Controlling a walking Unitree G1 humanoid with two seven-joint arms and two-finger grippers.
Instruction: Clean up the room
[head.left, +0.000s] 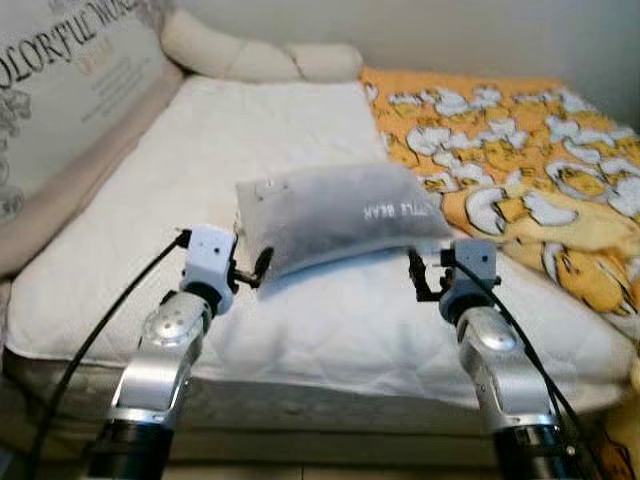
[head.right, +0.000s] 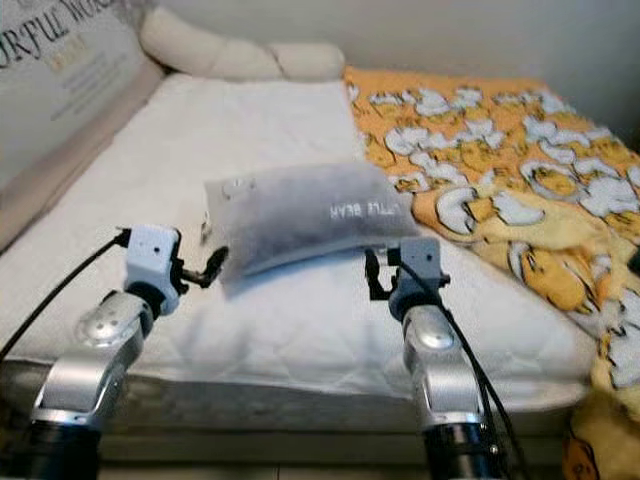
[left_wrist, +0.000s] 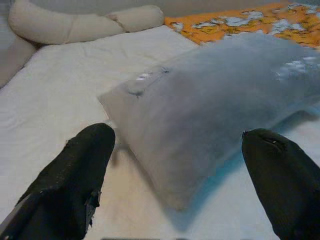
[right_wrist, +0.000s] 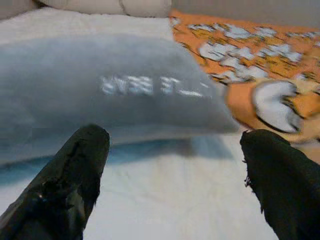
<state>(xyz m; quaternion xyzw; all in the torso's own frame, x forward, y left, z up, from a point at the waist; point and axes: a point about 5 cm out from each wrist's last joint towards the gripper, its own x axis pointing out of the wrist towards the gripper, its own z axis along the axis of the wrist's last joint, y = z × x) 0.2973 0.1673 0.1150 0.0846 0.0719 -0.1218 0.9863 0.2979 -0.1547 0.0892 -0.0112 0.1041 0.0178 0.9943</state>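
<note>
Both arms are raised over the near edge of a bed with a white quilted mattress. The left gripper sits just short of the near-left corner of a grey pillow, fingers spread wide; in the left wrist view its two black fingertips stand well apart with the pillow's corner between and beyond them, not touching either. The right gripper is at the pillow's near-right end, just below its edge, and is likewise spread; in the right wrist view its fingertips flank bare mattress, with the pillow's long side just ahead and above. The pillow lies flat on the mattress, spanning the gap between the two grippers, white lettering on its right half reading upside down. Beyond the right gripper, an orange blanket with a white duck print covers the right side of the bed, its edge just beside the pillow's right end. Far ahead of both grippers, a cream bolster lies along the head of the bed.
</note>
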